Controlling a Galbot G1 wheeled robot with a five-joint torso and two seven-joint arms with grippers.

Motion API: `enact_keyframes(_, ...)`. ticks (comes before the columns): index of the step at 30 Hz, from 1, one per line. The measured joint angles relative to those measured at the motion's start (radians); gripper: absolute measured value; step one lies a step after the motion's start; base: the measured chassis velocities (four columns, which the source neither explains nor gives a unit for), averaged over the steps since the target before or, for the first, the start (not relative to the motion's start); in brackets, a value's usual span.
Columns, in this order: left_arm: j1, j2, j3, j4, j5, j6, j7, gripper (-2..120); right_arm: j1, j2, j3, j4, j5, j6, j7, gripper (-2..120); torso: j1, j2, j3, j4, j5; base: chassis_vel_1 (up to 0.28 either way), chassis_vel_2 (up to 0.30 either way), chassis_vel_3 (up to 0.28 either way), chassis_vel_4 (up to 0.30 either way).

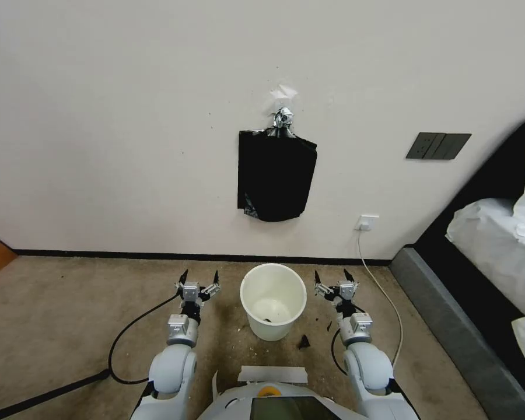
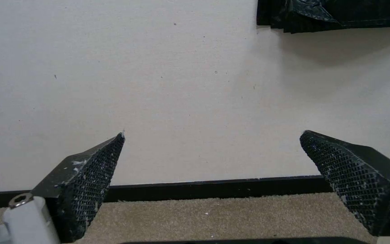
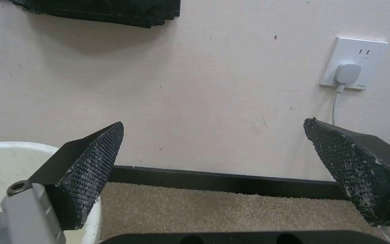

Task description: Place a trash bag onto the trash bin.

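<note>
Off-white painted wall [image 1: 128, 116] fills the background, meeting the tan carpeted floor [image 1: 70, 309] at a black skirting strip [image 1: 157, 255]. At the robot's right stands a bed with white bedding in a dark frame [image 1: 484, 233].

Hanging flat against the wall from a silver clip [image 1: 282, 119] is a rectangular black plastic bundle of bags [image 1: 276, 175], its long axis vertical; no single loose bag can be told apart from this bundle, so the trash bag presumably has to be drawn from it. The bundle lies ahead of and well above both claws, roughly midway between them, so neither arm is clearly nearer.

Directly below the bundle, on the floor near the wall, stands the small round off-white plastic trash bin [image 1: 273, 301], upright and unlined. It holds only a small dark scrap on its base; another dark scrap [image 1: 303, 342] lies on the carpet just beside it.

The left claw [image 1: 199, 277] hovers just beside the bin on the robot's left, fingers spread wide and holding nothing. The right claw [image 1: 334, 276] mirrors it on the other side, equally wide and vacant, with the bin rim at its inner finger in the right wrist view. A white wall socket with plugged cable [image 1: 367, 222] sits beyond it.
</note>
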Motion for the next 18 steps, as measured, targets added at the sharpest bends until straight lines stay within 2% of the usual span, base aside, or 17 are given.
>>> enact_keyframes(18,0.000,0.000,0.000,0.000,0.000,0.000,0.000,100,0.000,0.000,0.000,0.000,0.000,0.000,0.000,100,0.000,0.000,0.000,0.0000,0.0000,0.000,0.000,0.000,0.000)
